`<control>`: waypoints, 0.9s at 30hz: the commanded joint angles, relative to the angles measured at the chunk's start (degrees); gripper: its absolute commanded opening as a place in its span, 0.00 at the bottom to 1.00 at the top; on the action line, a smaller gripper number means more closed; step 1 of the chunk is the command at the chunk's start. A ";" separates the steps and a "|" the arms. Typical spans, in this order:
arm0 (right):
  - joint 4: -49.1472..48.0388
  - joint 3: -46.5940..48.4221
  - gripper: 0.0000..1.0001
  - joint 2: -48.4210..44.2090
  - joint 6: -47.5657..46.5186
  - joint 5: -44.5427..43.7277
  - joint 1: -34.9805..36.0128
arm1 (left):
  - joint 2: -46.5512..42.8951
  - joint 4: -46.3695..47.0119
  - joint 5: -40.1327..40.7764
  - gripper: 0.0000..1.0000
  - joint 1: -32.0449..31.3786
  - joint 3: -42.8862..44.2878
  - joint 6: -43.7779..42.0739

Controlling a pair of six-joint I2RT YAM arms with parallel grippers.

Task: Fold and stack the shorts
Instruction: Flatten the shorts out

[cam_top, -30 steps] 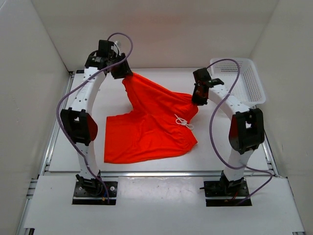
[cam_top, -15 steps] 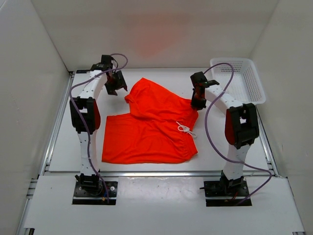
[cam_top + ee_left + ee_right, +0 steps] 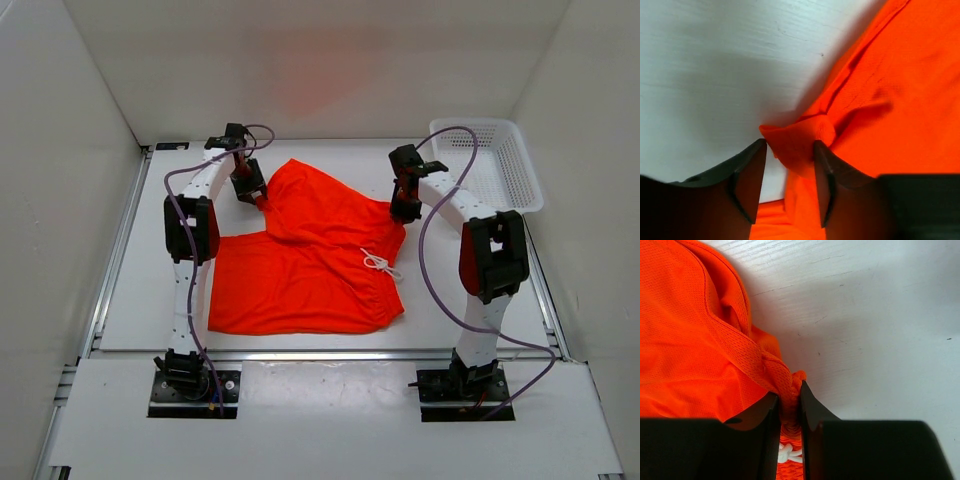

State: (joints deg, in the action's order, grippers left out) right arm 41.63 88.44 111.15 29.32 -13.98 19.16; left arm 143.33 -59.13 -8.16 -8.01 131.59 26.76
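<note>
The orange-red shorts (image 3: 310, 260) lie spread on the white table, with one leg folded over towards the back. Their white drawstring (image 3: 378, 262) shows near the right side. My left gripper (image 3: 252, 190) is down at the back-left corner of the fabric. In the left wrist view its jaws (image 3: 789, 143) have narrowed onto a small fold of the shorts (image 3: 880, 100), which fills the gap at the tips. My right gripper (image 3: 405, 208) is at the back-right corner. In the right wrist view it (image 3: 788, 390) is shut on the bunched waistband of the shorts (image 3: 685, 340), with the drawstring knot (image 3: 787, 454) below.
A white mesh basket (image 3: 520, 185) stands at the back right, close behind the right arm. White walls enclose the table (image 3: 130, 300) on three sides. Purple cables loop above both arms.
The left gripper let go of the raised corner, and that leg dropped flat onto the rest. It then came down and closed on the corner again. The right gripper kept its hold.
</note>
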 commanded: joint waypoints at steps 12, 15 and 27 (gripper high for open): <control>2.76 10.15 0.00 4.15 -1.02 -3.34 -0.61 | -9.20 1.21 2.54 0.10 4.06 1.73 -0.48; 3.45 15.94 0.00 8.01 -1.72 -3.34 -1.76 | -8.60 2.44 3.07 0.10 4.76 4.63 0.04; 3.74 11.51 0.98 -1.62 -1.90 -2.63 -1.76 | -15.69 1.74 4.55 0.90 8.88 -7.46 2.42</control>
State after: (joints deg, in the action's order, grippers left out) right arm 45.98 102.96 117.97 27.03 -15.40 17.39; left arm 138.04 -57.14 -6.33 -0.21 127.59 28.56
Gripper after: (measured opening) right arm 0.971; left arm 0.900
